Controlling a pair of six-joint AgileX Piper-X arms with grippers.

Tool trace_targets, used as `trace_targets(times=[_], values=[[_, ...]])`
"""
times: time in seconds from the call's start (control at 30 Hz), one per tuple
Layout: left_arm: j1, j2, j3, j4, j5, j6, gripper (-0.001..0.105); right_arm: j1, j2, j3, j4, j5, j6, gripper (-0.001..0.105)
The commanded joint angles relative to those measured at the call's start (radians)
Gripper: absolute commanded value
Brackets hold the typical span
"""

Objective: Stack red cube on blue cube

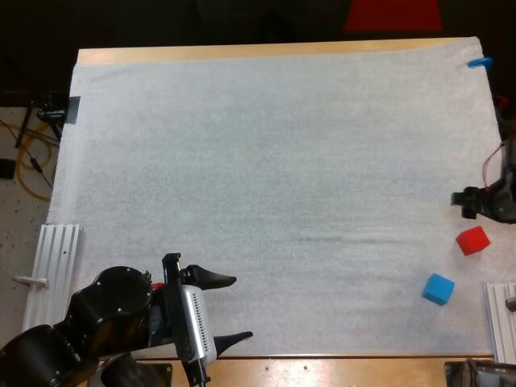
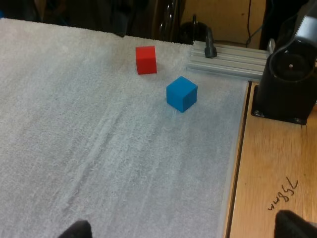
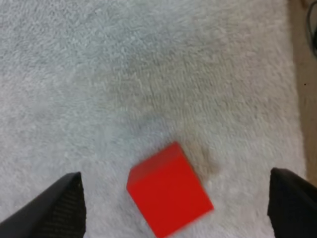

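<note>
**Pre-grasp on red cube, right claw wide**

Step in hand, as I read it: approach for the pick, nothing gripped yet.

- Right claw (image 1: pixel 466 204): spread wide, empty. Its wrist view has the red cube (image 1: pixel 472 240) between the two fingers, both clear of its sides. The cube sits turned diagonal to them.
- Red cube: on the white mat (image 1: pixel 266 161), just past the blue cube (image 1: pixel 439 288) on its far side, near but not touching.
- Blue cube: top face free.
- Left claw (image 1: pixel 240 308): also wide and empty, well apart from the blue cube, off to its left along the desk (image 1: pixel 242 53).

Next move, my call: rotate the wrist to square up with the cube faces, drop, close and lift. Then a short carry back over the blue cube and set down flush. I can't tell whether the claw is low enough yet.
</note>
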Motion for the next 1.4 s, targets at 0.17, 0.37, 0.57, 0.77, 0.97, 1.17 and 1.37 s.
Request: trace_targets(times=[0.17, 0.37, 0.57, 0.77, 0.97, 1.17, 1.37], values=[[-0.005, 0.001, -0.007, -0.011, 0.006, -0.006, 0.069, -0.015, 0.089, 0.0, -0.031, -0.015, -0.011, 0.072], [-0.005, 0.001, -0.007, -0.011, 0.006, -0.005, 0.069, -0.016, 0.169, 0.0, -0.013, -0.039, -0.011, 0.072], [-0.005, 0.001, -0.007, -0.011, 0.006, -0.005, 0.069, -0.016, 0.236, 0.0, 0.018, -0.038, -0.015, 0.072], [-0.005, 0.001, -0.007, -0.011, 0.006, -0.005, 0.069, -0.016, 0.268, 0.0, 0.032, -0.038, -0.028, 0.055], [-0.005, 0.001, -0.007, -0.011, 0.006, -0.003, 0.069, -0.016, 0.268, 0.0, 0.032, -0.036, -0.034, 0.023], [-0.005, 0.001, -0.007, -0.011, 0.006, -0.003, 0.069, -0.016, 0.231, 0.0, 0.039, -0.036, -0.034, 0.015], [-0.005, 0.001, -0.007, -0.011, 0.006, -0.003, 0.069, -0.014, 0.12, 0.0, 0.042, -0.036, -0.03, 0.015]])
